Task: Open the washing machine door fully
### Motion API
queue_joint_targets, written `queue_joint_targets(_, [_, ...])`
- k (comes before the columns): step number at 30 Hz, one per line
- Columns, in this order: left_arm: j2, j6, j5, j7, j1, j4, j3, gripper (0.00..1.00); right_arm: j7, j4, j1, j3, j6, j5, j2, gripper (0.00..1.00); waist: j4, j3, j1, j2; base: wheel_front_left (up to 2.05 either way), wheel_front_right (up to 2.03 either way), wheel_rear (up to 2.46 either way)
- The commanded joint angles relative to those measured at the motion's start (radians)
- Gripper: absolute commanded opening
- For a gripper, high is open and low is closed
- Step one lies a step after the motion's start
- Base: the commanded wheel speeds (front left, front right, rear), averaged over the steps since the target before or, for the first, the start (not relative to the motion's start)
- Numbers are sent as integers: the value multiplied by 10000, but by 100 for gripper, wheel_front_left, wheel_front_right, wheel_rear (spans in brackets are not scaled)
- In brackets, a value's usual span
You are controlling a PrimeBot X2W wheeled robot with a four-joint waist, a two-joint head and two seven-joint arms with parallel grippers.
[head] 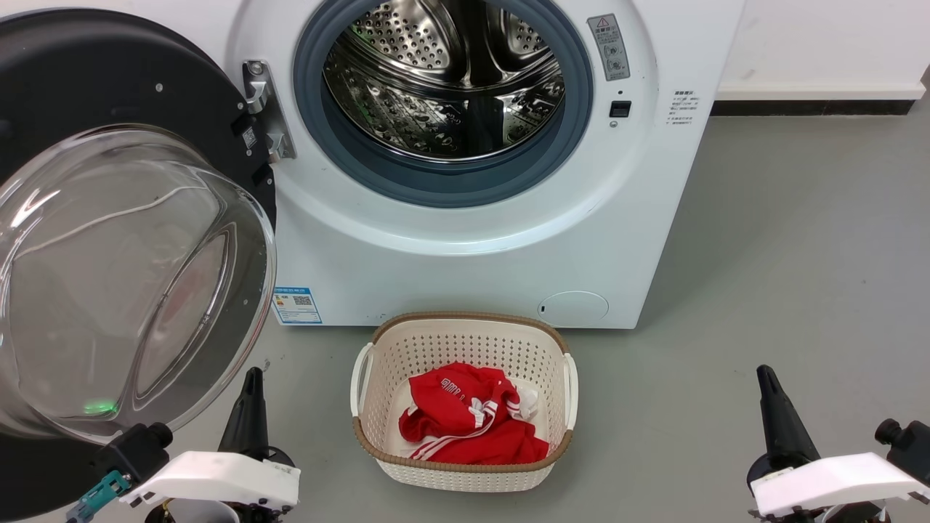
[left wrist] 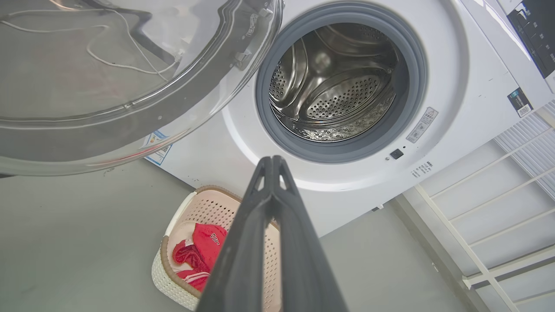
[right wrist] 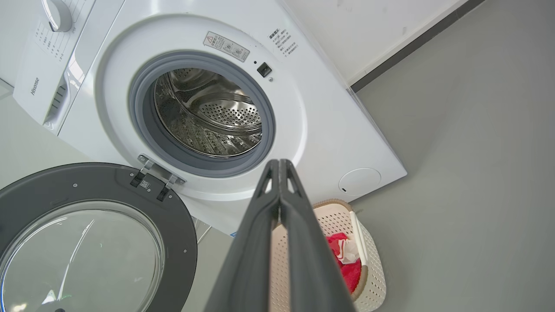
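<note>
Washer door point(head: 123, 254): wide open, hanging off metal hinge point(head: 265, 109) on L side of washing machine point(head: 465, 254), clear glass bowl bulging toward the head cam, black ring around it.

L gripper point(head: 253, 378): low at bottom left, fingers pointing up toward the machine, pressed tight together, empty. Tip just under the door's lower edge in head view; touching or not, can't tell.

R gripper point(head: 764, 374): same pose at bottom right, fingers pinched together on nothing, well apart from door and machine, over grey floor point(head: 785, 276).

Around: steel drum point(head: 443, 80) in plain sight behind grey gasket point(head: 450, 181). Cream basket point(head: 465, 476) on the floor right in front of the machine, between the 2 grippers, w/ red clothes point(head: 465, 421) inside. Blue label point(head: 296, 305) at machine's lower L corner, just beside door rim.
</note>
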Motion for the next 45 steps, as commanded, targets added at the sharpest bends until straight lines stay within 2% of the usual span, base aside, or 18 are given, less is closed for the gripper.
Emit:
queue_joint_targets(1, [18,-49,-323,64,-285,-76,53,0,45,-78,-324,-26,0,336,-85,0,1,1,0,0,0,0,0])
queue_joint_targets(22, [-37,-274,-3045,726,-510,173,292,0,591,192,-654,-176,0,3016,-114,0,9,26,0,0,0,0,0])
queue_joint_targets(45, [-87,-465,-5467,1324,-701,402,515,0,1118,448,-939,-350,0,5375,-103,0,18,53,0,0,0,0,0])
